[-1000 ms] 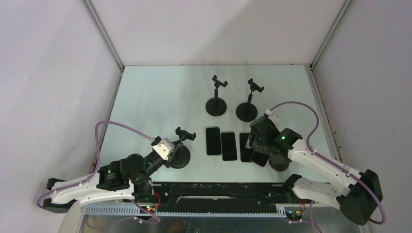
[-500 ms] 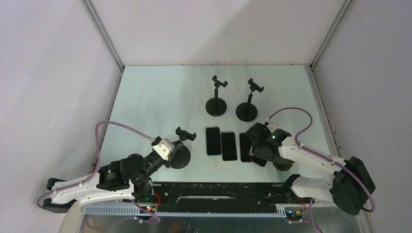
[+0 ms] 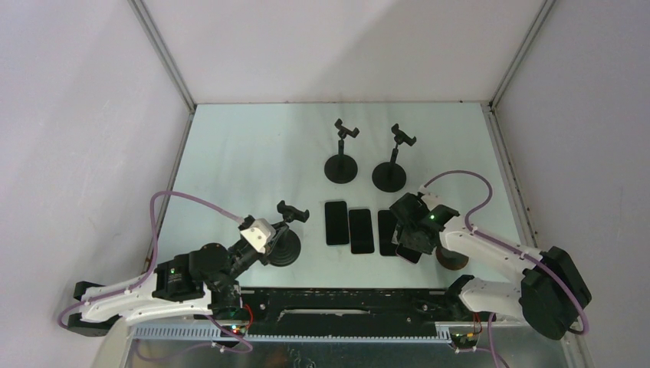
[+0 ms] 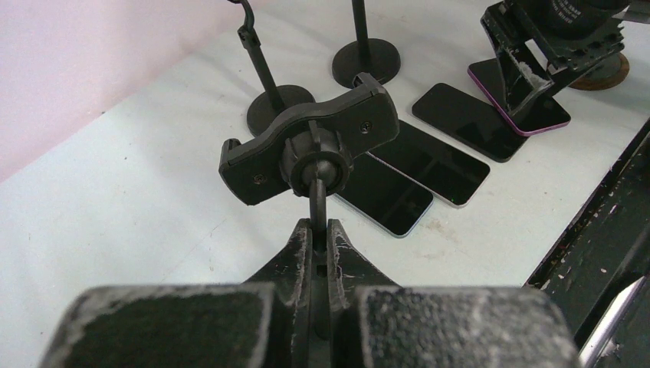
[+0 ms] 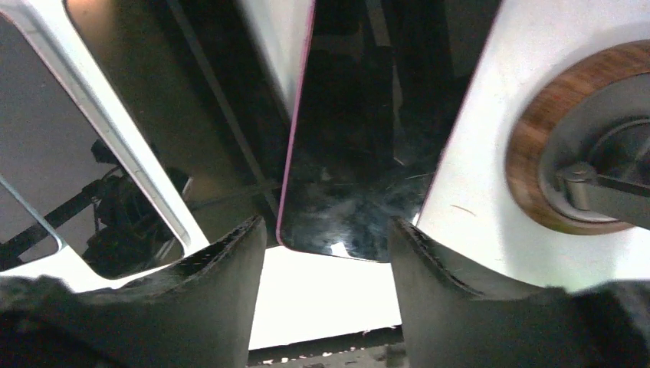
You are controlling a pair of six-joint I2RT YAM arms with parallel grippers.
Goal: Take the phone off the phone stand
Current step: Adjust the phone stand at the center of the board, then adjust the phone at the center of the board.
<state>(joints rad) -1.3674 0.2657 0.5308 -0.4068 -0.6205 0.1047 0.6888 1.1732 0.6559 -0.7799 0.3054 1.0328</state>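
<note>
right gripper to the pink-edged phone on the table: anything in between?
Nothing visible. The right gripper is open just over the pink-edged phone, with a clear gap to it. A neighbouring phone lies on one side and a wooden stand base on the other. Neither is in the path.

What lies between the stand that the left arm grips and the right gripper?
Dark phones, lying flat side by side on the table; the top view shows them.
</note>
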